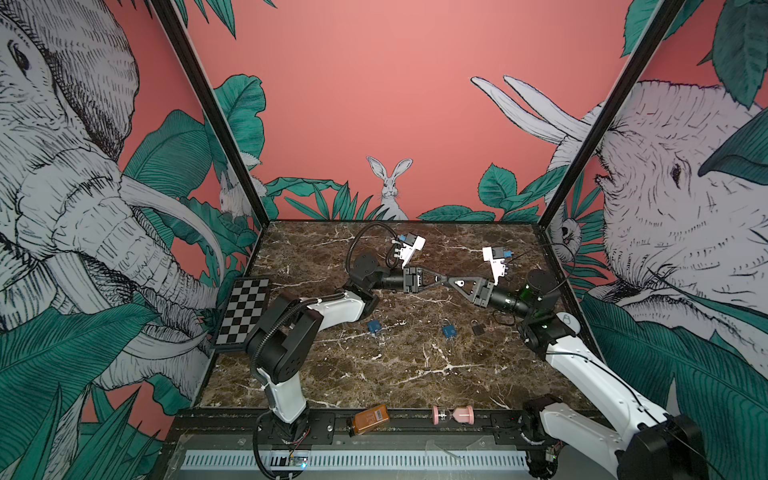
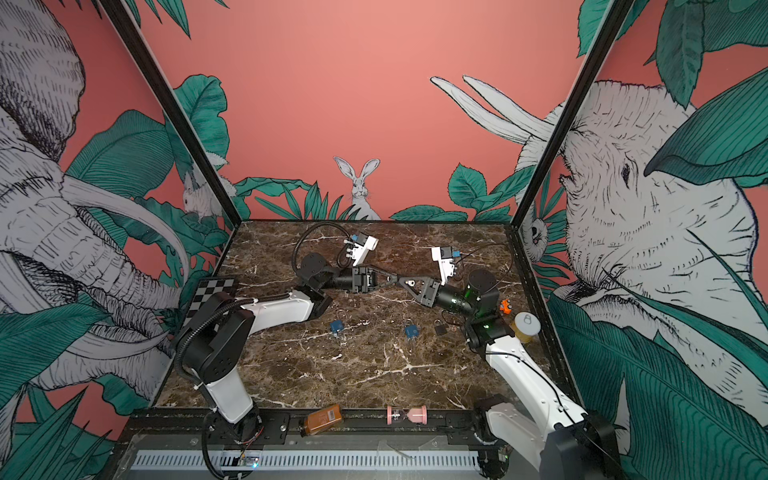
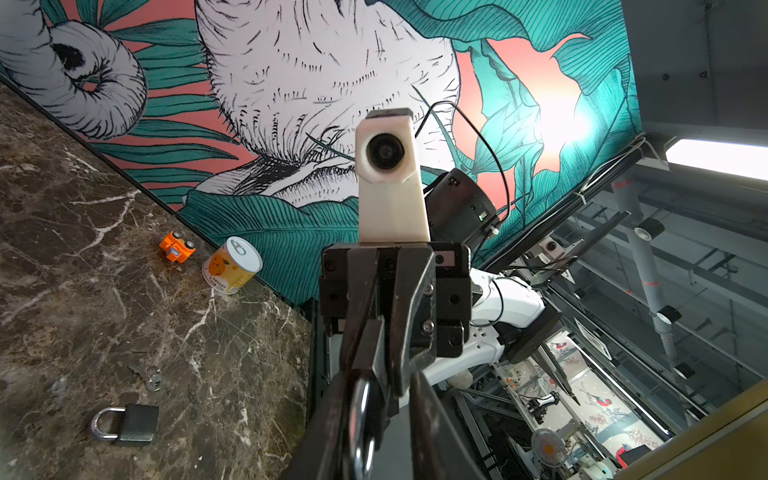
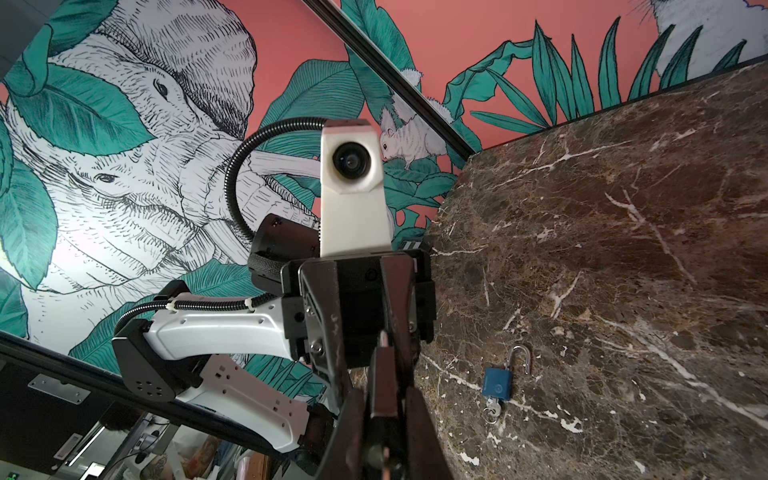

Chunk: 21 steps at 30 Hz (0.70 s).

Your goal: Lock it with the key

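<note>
Above the table [image 1: 395, 374], the left gripper [image 1: 441, 277] and right gripper [image 1: 449, 282] meet tip to tip. The left pinches a padlock by its body; the right is clenched on a thin key [image 4: 384, 338]. A black padlock [image 1: 478, 328] lies near the right arm.

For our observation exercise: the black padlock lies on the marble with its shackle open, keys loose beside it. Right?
Wrong: the shackle of the black padlock is closed, as the left wrist view shows; the keys lie loose beside it.
</note>
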Each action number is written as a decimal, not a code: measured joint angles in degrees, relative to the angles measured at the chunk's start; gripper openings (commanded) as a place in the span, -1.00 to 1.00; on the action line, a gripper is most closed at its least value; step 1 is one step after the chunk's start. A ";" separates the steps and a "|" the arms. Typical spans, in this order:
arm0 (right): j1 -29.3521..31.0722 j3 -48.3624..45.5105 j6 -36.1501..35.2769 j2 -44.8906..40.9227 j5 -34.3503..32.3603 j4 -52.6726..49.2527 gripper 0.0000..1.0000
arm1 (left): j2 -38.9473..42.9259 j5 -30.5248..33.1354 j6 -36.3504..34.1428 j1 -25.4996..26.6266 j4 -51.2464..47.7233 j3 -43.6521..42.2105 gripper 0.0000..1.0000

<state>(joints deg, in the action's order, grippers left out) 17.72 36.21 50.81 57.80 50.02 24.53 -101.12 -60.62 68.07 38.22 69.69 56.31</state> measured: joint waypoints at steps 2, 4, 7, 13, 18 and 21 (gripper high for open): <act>0.00 0.07 -0.46 0.00 -0.09 -0.28 -1.00 | -0.09 0.00 0.09 0.00 -0.02 0.00 -0.55; 0.00 0.17 -1.16 -0.11 -0.11 -0.81 -1.00 | -0.15 0.00 0.13 0.02 -0.15 0.00 -0.57; 0.00 0.63 -2.01 -0.11 -0.31 -1.92 -1.00 | -0.33 0.00 0.20 0.07 -0.17 0.00 -0.57; 0.00 0.94 -3.52 -0.17 -0.81 -3.10 -1.00 | -0.70 -0.02 0.50 0.37 -0.20 0.02 -0.61; 0.00 0.94 -4.87 -0.68 -1.90 -4.20 -1.00 | -1.38 -0.13 1.16 0.39 -0.15 0.66 -0.80; 0.00 0.94 -5.42 -1.25 -2.47 -4.72 -1.00 | -1.40 -0.17 1.33 0.50 0.09 0.70 -1.00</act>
<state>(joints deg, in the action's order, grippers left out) 17.72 37.15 45.39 56.55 47.55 19.81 -102.52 -60.80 69.41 38.72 69.78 57.01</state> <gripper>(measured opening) 0.122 0.146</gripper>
